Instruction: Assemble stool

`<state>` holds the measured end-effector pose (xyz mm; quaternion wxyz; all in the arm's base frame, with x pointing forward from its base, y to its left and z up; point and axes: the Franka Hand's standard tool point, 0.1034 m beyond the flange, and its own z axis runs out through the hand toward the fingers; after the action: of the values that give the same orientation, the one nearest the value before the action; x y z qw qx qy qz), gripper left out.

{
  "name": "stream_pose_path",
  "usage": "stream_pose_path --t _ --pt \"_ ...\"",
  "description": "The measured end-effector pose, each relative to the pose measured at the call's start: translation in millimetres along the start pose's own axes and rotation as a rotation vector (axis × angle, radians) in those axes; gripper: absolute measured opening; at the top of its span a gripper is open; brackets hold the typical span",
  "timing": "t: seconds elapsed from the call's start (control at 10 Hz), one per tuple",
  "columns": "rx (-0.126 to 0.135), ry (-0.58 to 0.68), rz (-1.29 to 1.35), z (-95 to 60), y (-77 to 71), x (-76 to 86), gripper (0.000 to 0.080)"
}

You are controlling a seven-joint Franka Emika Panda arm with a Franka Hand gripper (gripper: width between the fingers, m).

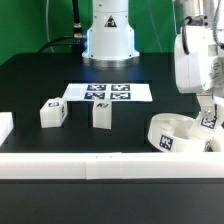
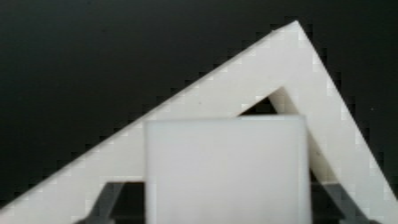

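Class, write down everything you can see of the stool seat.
The seat is a thick round white disc, plastic by its look, with a black-and-white square tag on its side wall. Its top looks hollowed. It lies on the black table at the exterior view's right, just behind the front rail. The gripper holds a tagged white leg over its far edge; whether they touch cannot be told.

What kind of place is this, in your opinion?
Most likely a robotics lab bench: a robot arm stands at the back of a black table, with a marker board and tagged white stool legs on it, before a green backdrop.
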<state>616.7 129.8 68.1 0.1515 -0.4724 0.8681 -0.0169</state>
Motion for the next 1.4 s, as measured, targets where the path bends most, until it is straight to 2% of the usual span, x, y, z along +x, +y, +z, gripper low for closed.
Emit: stream_pose_path --t 0.2,0.3,0.4,0.5,0.6,0.8,0.9,1.0,1.3,1.4 --pt "0.010 -0.012 0.067 -0.9 0.3 0.4 0.0337" --pt "0.009 -0.015 0.072 -0.7 1.4 0.4 0.0437" --pt "0.007 -0.016 0.068 -0.5 2.3 -0.1 0.0437" --pt "0.008 -0.017 0.049 -1.4 1.7 -0.3 0.0568" --pt "0.014 -0.024 0.009 -7.2 -1.4 -1.8 0.0624" --pt "0.026 -0.040 -0.084 -29.6 -6.1 5.0 0.0645" --pt "0.024 -0.048 -0.109 -43.3 -7.9 8.9 0.0645" --pt "0.023 -0.052 -0.111 -48.2 -6.5 8.7 0.0649" --pt "0.020 -0.047 -0.113 -44.4 -5.2 9.9 0.0649" --pt "0.021 -0.042 -0.212 -44.9 -6.8 14.5 0.0649"
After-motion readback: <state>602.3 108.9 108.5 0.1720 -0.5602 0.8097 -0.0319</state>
